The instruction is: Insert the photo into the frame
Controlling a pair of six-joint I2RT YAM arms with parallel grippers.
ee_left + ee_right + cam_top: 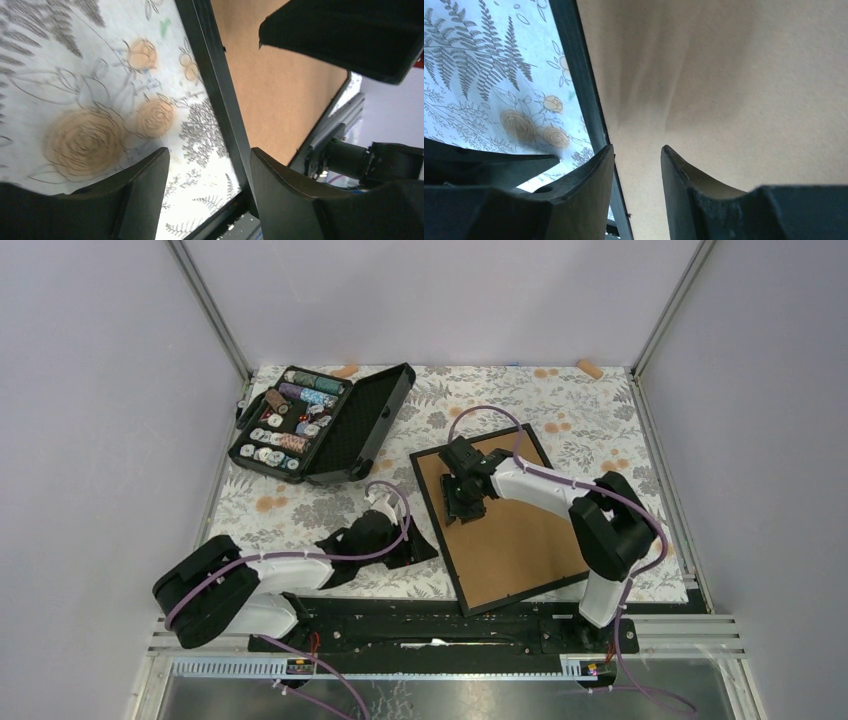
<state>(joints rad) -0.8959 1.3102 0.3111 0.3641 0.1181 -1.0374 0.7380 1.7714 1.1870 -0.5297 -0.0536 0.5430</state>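
**Top view.** The frame (520, 540) lies back-up on the right half of the desk (300, 505), brown board showing. It is turned slantwise, so one corner points at the far edge and another sits close to the near edge about midway between the arms' bases. Its right corner stands well short of the desk's right edge, and bare cloth lies open along its left rim. The right gripper (465, 502) hangs over the board just inside the frame's left corner. The left gripper (405, 543) is low over the cloth just beside the frame's left rim, towards the near edge. A black case (320, 425) of poker chips lies open at the far left corner, well apart from both, with open cloth between it and the frame.

**Left wrist.** The jaws stand apart with nothing between the fingers (145, 190). The black rim runs from top to bottom past the right finger, with patterned cloth on one side and board on the other.

**Right wrist.** The jaws stand apart and hold nothing, with the fingers (589, 187) above the board. The left one is close to the rim, and the cloth lies beyond it.
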